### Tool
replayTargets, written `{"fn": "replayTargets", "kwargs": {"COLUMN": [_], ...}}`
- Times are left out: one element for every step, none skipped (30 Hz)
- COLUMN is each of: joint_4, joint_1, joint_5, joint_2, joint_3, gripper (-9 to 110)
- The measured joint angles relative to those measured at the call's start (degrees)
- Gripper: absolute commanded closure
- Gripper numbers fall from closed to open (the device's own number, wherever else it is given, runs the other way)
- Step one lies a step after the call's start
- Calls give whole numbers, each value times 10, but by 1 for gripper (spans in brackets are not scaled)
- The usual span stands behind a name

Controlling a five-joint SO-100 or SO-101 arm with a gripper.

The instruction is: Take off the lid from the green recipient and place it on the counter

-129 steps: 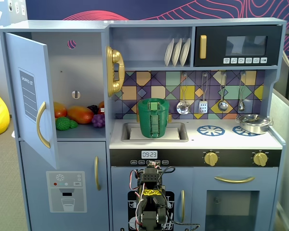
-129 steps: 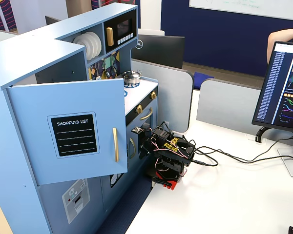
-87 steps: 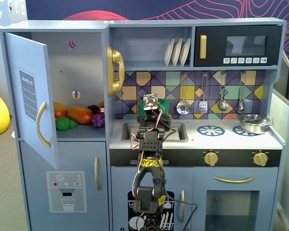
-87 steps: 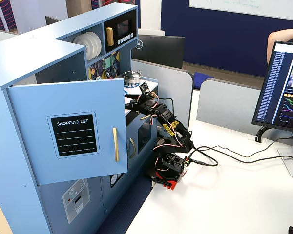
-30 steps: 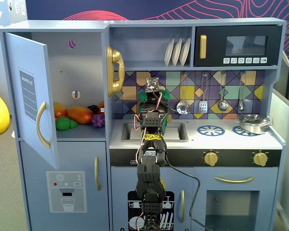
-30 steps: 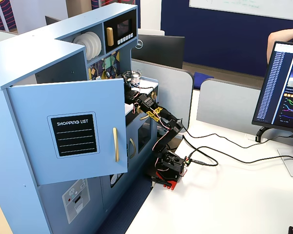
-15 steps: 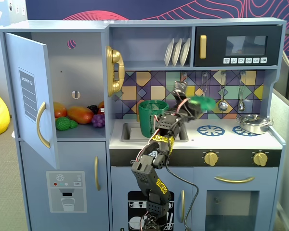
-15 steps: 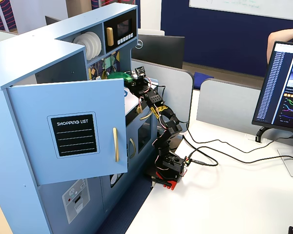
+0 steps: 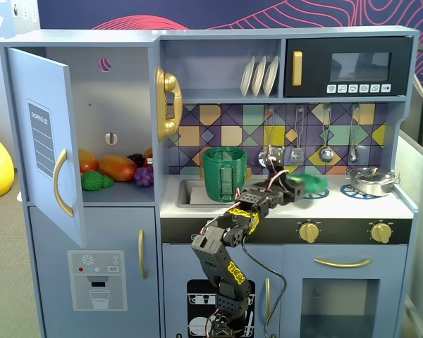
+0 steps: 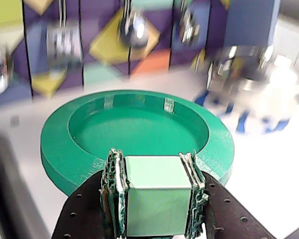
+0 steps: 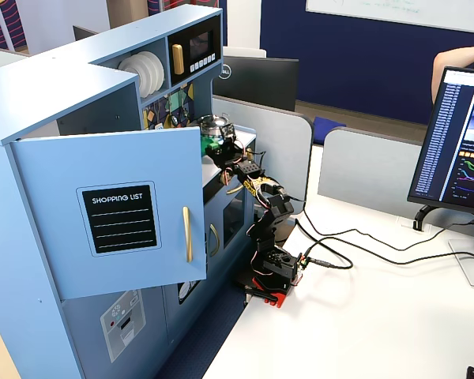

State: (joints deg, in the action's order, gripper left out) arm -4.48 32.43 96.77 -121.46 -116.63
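So the lid (image 10: 134,132) is already off the green recipient (image 9: 224,173), and the tool (image 10: 157,199) is pinching its lighter tab, pads squeezed on both sides in the wrist view. The disc sticks out flat ahead of the tool, toward the top of that frame. In a fixed view the lid (image 9: 309,183) sits right of center, over the surface (image 9: 338,205) where the left burner ring would be, with the recipient well off to its left. Can't tell if it's touching down yet; looks like straight down is what's left, I'd guess.
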Motion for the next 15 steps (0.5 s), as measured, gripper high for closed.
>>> {"fn": "replayTargets", "kwargs": {"joint_4": [2, 6, 11, 14, 17, 18, 21, 25, 26, 26, 28, 30, 31, 33, 35], "joint_1": [0, 2, 2, 2, 2, 1, 1, 1, 1, 1, 1, 1, 1, 1, 3], "joint_5": [2, 4, 6, 7, 10, 11, 12, 14, 15, 17, 18, 20, 21, 22, 22], "joint_2": [1, 4, 6, 8, 8, 8, 8, 8, 8, 8, 8, 8, 8, 8, 8], "joint_3": [-4, -9, -13, -18, -24, -28, -33, -38, -44, -49, -54, -56, -60, -63, -66], "gripper": [102, 102, 102, 102, 102, 102, 102, 102, 101, 101, 101, 98, 92, 87, 84]}}
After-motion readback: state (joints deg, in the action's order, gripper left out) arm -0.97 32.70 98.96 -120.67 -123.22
